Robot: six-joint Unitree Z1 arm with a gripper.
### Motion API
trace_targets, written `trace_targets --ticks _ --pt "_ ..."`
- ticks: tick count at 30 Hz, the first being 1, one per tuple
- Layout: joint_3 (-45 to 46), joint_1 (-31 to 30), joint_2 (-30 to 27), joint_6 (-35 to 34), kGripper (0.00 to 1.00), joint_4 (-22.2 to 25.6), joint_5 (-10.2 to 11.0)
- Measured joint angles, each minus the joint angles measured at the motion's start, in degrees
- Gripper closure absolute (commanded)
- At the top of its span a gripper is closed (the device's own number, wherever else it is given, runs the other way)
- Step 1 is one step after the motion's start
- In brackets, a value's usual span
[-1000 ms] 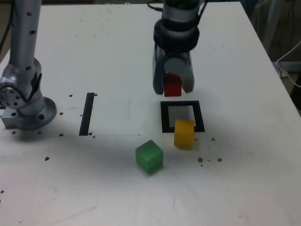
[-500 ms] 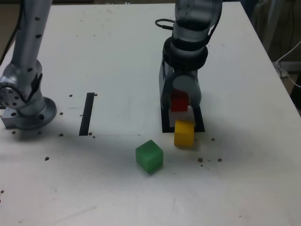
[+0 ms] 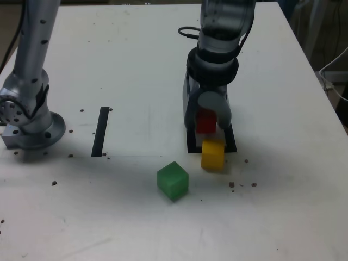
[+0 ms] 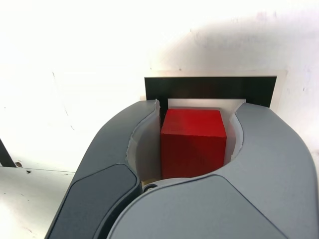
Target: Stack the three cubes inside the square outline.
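In fingers (image 4: 271,144), red cube (image 4: 193,144); sides approx parallel w/ outline (image 4: 212,87).

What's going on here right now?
The arm's gripper has the red cube between its jaws, over the black square outline. The yellow cube sits at the outline's near edge in the exterior view, and the green cube is outside it, toward that view's left. No cubes are stacked yet.
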Motion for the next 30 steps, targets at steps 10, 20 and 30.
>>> trace_targets --ticks 10,20,30 --pt "0.76 -0.72 0.01 0.06 0.69 -1.12 -0.51" --pt "1.47 -0.72 0.08 0.19 0.01 -2.17 1.16" --pt "1.63 -0.72 -0.05 0.32 0.01 -2.19 1.63"
